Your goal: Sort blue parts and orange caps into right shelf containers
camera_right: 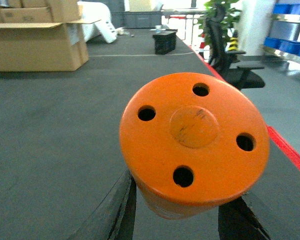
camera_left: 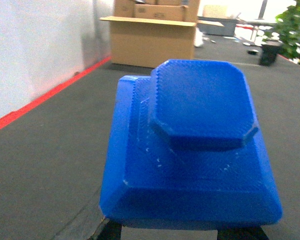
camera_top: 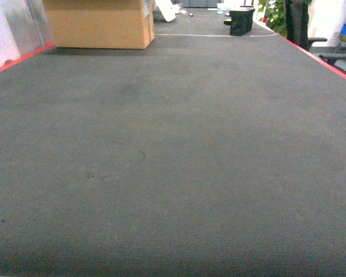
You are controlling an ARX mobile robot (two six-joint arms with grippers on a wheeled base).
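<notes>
While held level, left gripper clamps blue part; right gripper clamps orange cap.

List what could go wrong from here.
1. The orange cap fills the middle of the right wrist view, which may hide the drop spot.
2. The blue part blocks the middle of the left wrist view likewise.
3. The head view shows mostly dark carpet, with a cardboard box and bins far off, so the robot must still travel, which may jostle both pieces.
</notes>
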